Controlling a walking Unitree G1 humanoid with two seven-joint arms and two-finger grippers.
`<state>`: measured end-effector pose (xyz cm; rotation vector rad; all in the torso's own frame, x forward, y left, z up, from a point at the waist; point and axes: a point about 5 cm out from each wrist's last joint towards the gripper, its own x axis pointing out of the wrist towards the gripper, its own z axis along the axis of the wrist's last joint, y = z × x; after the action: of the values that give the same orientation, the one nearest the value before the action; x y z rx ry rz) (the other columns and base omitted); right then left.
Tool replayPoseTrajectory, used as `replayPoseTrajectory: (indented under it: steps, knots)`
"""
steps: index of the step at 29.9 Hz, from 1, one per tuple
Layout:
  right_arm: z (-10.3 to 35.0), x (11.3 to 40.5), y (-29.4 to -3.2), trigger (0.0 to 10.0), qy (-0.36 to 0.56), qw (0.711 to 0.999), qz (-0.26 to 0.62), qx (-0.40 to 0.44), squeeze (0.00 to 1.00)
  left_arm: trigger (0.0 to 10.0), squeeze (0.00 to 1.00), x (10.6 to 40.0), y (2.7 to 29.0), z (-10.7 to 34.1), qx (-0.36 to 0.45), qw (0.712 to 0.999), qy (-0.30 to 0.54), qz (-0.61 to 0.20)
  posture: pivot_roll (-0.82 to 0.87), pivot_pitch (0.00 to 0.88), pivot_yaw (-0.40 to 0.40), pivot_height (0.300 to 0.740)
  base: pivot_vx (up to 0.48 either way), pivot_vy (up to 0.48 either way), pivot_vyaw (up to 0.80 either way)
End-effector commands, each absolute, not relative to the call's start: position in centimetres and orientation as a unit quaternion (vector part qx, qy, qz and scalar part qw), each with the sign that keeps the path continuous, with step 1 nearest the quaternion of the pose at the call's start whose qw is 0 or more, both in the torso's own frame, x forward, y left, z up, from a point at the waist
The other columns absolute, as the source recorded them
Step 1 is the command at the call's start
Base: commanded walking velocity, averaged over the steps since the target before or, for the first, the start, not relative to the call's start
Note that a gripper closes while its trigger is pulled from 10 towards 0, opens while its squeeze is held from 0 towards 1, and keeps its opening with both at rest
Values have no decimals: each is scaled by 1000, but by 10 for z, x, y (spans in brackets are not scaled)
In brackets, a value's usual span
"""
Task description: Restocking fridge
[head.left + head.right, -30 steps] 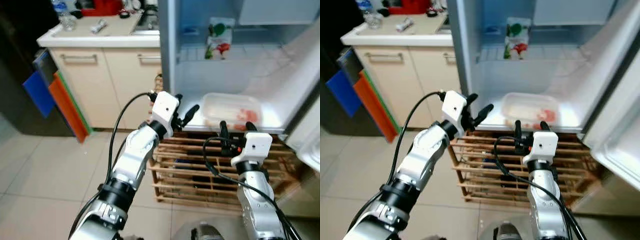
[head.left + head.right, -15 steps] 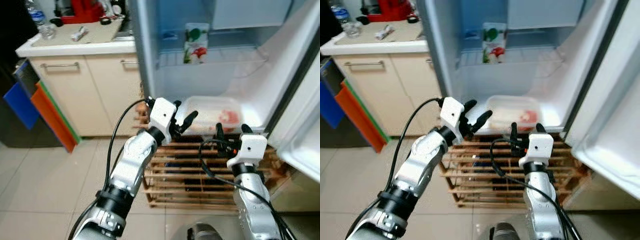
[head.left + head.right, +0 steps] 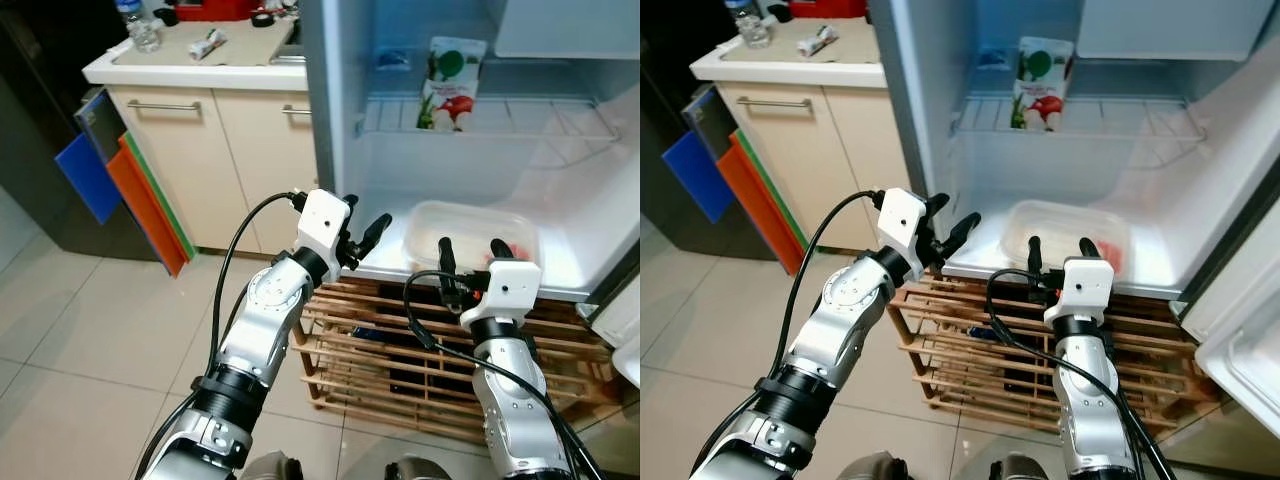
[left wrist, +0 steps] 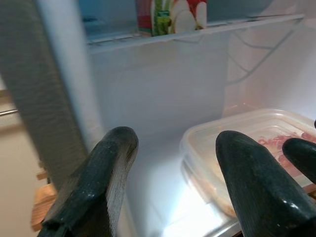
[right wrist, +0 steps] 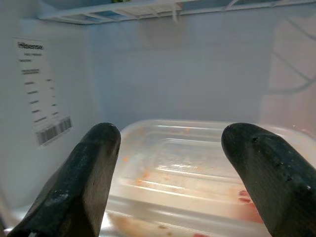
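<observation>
A lidded food container (image 3: 468, 232) is set on the fridge floor (image 3: 560, 262); both hands, left hand (image 3: 363, 238) and right hand (image 3: 470, 252), are held open and empty before it.

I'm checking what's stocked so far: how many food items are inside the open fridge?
2. A clear plastic container lies on the fridge floor, ahead of both open grippers. A juice carton stands on the wire shelf above. More may be hidden higher up, outside the frame.
</observation>
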<state>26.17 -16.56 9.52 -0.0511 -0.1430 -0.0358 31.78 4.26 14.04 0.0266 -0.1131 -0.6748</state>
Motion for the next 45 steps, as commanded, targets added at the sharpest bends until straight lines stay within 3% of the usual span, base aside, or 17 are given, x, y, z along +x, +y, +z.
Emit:
replayPoseTrajectory:
  steps: [1, 7, 11, 15, 20, 25, 29, 38, 40, 45]
  knots:
    - [103, 262, -163, 10000, -79, 996, -18, -24, 0, 10000, 0, 318, 48, 144, 15, 945, -60, -322, -140, 40, 82, 703, 0, 0, 0]
    - [125, 228, -159, 10000, -82, 996, 5, -22, 0, 10000, 0, 313, 57, 161, 17, 945, -85, -314, -138, 101, 91, 703, 0, 0, 0]
    - [107, 198, -174, 10000, -29, 999, 1, -22, 0, 10000, 0, 300, 68, 152, 18, 944, -62, -323, -135, 141, 105, 703, 0, 0, 0]
    - [99, 186, -179, 10000, -2, 1000, -4, -26, 0, 10000, 0, 287, 73, 140, 19, 942, -30, -334, -137, 150, 110, 703, 0, 0, 0]
    - [91, 185, -180, 10000, 20, 999, -12, -29, 0, 10000, 0, 284, 70, 140, 13, 942, -24, -335, -124, 151, 115, 703, 0, 0, 0]
    - [82, 202, -182, 10000, 12, 998, -50, -36, 0, 10000, 0, 268, 62, 155, -8, 923, -80, -376, -65, 180, 142, 703, 0, 0, 0]
    - [81, 209, -176, 10000, 8, 998, -47, -34, 0, 10000, 0, 265, 61, 150, -9, 916, -68, -396, -59, 178, 144, 703, 0, 0, 0]
    - [74, 223, -172, 10000, 1, 998, -60, -34, 0, 10000, 0, 256, 77, 105, 27, 898, -7, -440, -40, 197, 141, 703, 0, 0, 0]
    - [74, 228, -172, 10000, -2, 998, -60, -35, 0, 10000, 0, 251, 73, 95, 35, 888, -10, -458, -49, 206, 132, 703, 0, 0, 0]
    - [80, 236, -173, 10000, -20, 997, -59, -38, 0, 10000, 0, 257, 62, 92, 24, 896, -25, -443, -74, 216, 109, 703, 0, 0, 0]
